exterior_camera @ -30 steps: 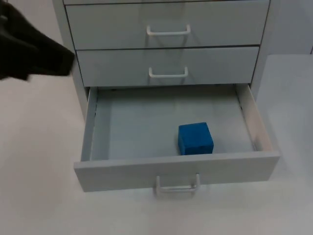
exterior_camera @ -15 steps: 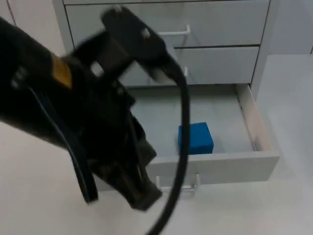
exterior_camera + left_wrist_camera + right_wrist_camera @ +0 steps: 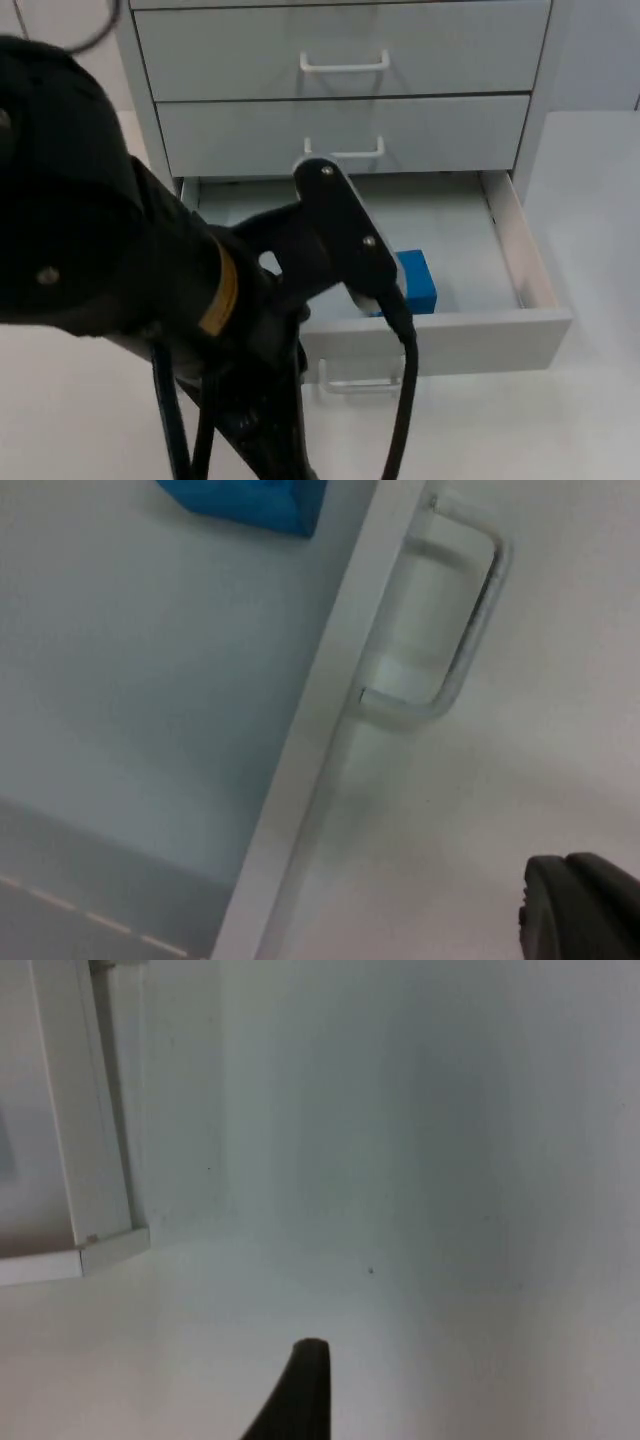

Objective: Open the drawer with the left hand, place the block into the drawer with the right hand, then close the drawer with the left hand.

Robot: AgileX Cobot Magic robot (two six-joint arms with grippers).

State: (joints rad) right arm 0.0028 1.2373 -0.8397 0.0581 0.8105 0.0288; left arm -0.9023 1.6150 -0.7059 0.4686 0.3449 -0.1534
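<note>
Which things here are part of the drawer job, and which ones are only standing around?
Part of the job:
- open bottom drawer, its handle
- blue block, lying inside it
- left arm, in front of the drawer

Only around:
- two shut upper drawers
- white table top

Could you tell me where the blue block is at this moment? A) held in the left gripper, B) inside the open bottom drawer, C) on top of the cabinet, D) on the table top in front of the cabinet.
B: the blue block lies on the floor of the pulled-out bottom drawer, behind its front panel, with the left arm over the drawer's left part.
</note>
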